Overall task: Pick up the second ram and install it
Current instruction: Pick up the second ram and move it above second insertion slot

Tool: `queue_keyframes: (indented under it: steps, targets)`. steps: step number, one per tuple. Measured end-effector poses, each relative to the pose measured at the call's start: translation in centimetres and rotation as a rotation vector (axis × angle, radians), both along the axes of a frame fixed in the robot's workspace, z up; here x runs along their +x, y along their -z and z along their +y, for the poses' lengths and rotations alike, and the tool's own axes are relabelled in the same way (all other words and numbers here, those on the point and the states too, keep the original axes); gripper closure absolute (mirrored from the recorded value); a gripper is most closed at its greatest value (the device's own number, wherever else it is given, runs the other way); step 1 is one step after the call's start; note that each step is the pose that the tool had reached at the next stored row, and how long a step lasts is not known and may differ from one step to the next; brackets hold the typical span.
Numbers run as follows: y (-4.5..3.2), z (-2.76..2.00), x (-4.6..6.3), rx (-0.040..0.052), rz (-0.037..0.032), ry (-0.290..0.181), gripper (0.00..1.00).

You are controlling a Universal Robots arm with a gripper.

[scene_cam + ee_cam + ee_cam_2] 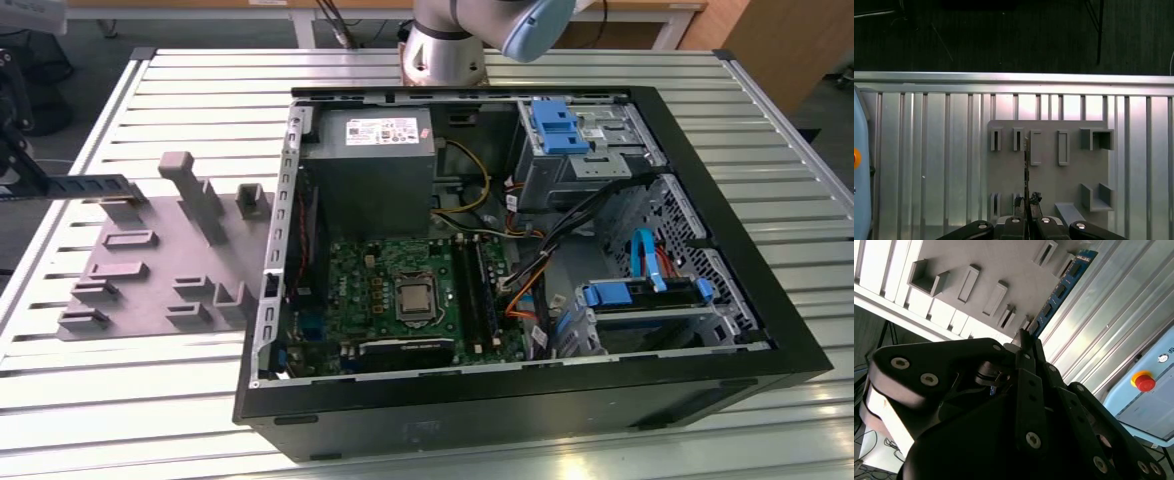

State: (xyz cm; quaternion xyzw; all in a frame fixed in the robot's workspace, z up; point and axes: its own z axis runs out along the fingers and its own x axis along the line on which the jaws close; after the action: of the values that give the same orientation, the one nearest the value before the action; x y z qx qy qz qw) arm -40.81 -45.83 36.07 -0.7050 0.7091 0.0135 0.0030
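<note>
The gripper [1024, 339] is clamped on one end of the second ram [1060, 286]. The long axis of the stick runs straight out from the fingertips, and it appears edge-on in the first wrist view. In the exterior view the second ram [83, 187] lies level at the middle left of the frame, over the grey holder tray [160, 250]. I cannot tell whether it is clear of the tray's posts. The motherboard [400, 265] sits well apart to the right, inside the open case [534, 415].

second ram [1059, 290] | blue stick, black chips | one end clamped in end effector [1025, 338]
</note>
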Motion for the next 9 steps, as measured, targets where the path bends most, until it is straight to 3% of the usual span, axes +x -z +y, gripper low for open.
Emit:
queue_keyframes:
  steps: [9]
  targets:
    - [-0.43, 0.0, 0.0, 0.0, 0.0, 0.0, 0.86]
